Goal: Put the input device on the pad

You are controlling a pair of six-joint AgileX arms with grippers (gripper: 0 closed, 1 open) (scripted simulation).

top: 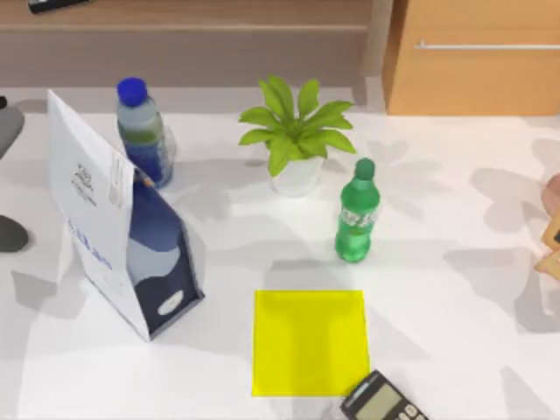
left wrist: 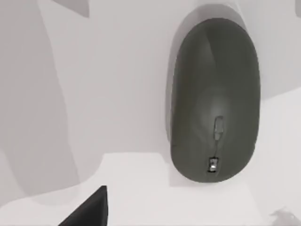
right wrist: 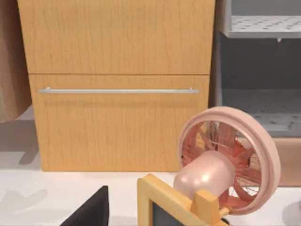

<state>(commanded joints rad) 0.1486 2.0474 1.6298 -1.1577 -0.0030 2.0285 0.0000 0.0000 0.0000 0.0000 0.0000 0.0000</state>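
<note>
The pad (top: 310, 343) lay bare and open from above. A calculator (top: 382, 402) touched its lower right corner. A green bottle (top: 355, 225) stood just above its upper right; a tall carton (top: 122, 229) crowded the left approach. The desk (top: 455, 297) at right was open.

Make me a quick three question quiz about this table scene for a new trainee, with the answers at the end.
1. True or false: the mouse already lies on the yellow pad.
2. Which thing touches or overlaps the pad's corner nearest the right side of the table? A) green bottle B) calculator C) potted plant
3. What colour is the cap of the bottle beside the white and blue bag?

Key: 1. False: in the left wrist view it lies on the white table. 2. B. 3. Blue.
</note>
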